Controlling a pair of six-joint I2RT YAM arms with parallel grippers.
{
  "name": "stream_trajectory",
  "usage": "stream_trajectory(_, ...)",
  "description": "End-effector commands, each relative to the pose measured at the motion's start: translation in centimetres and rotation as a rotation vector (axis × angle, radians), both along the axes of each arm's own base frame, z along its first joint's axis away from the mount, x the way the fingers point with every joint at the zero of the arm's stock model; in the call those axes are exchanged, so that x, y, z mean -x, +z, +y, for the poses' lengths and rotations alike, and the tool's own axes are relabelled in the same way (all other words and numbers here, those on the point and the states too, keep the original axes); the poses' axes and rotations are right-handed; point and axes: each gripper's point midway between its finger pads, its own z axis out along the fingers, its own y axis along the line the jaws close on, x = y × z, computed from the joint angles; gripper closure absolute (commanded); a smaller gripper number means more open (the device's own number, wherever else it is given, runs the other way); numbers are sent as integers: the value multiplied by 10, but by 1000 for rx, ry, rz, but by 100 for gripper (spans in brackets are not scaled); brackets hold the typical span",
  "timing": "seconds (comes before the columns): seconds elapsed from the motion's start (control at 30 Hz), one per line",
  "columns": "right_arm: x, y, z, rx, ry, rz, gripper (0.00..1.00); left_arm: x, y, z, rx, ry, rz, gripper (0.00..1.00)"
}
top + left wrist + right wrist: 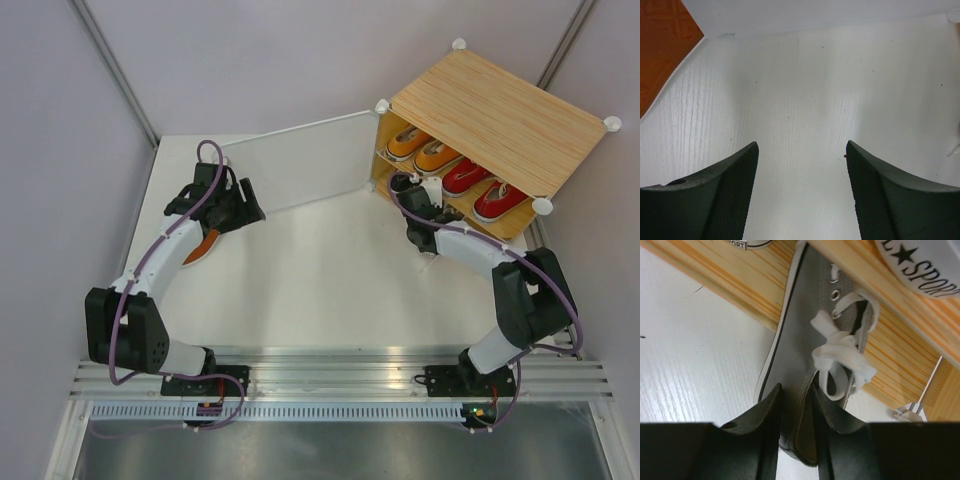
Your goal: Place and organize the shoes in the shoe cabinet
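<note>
At frame right, the right hand (796, 392) grips the grey sneaker (800, 330) by its heel, toe inside the shoe cabinet (500, 110); best pushed straight, sole flat. The left hand (801, 146) hangs released.

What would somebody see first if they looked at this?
Probably the wooden-topped shoe cabinet at the far right, its door swung wide open, with orange sneakers and red sneakers lined up inside. Next, the right gripper pinching a grey sneaker at the cabinet's lower opening.
</note>
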Motion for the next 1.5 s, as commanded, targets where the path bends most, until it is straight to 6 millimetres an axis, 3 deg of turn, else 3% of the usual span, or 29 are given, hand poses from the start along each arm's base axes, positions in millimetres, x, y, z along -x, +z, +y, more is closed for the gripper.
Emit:
stream_trajectory(0.0,-5,-2,-10,43,18,19,67,1,13,2,0,-11,-40,25)
stream_trajectory(0.03,-8,0,-10,50,28,14,74,1,13,2,-2,-9,-40,25)
stream_trajectory(0.07,-9,3,-13,71,43,20,89,2,12,3,-4,-9,-39,25)
stream_trajectory(0.13,-15,10,-15,89,45,3,99,1,13,3,-4,-9,-40,25)
stream_trajectory(0.33,-41,36,-35,78,-32,-79,99,2,11,3,-4,-10,-34,25)
stream_trajectory(0.53,-67,40,-54,104,-88,-115,99,2,12,3,-2,-9,-38,25)
stream_trajectory(0.63,-73,35,-62,122,-91,-111,96,2,12,3,-4,-8,-37,25)
stream_trajectory(0.77,-71,35,-55,86,-69,-108,68,2,13,3,-4,-7,-42,25)
stream_trajectory(0.87,-65,48,-47,32,-48,-150,58,2,12,3,-3,-8,-40,25)
stream_trajectory(1.17,-32,88,-3,-164,-56,-320,49,2,12,2,3,-12,-36,25)
stream_trajectory(1.2,-25,91,-6,-178,-92,-349,48,2,11,1,6,-13,-32,25)
stream_trajectory(1.27,-17,89,-1,-224,-126,-372,47,3,10,0,8,-14,-30,25)
stream_trajectory(1.47,9,60,-12,-377,-362,-492,46,3,12,-1,17,-19,-31,25)
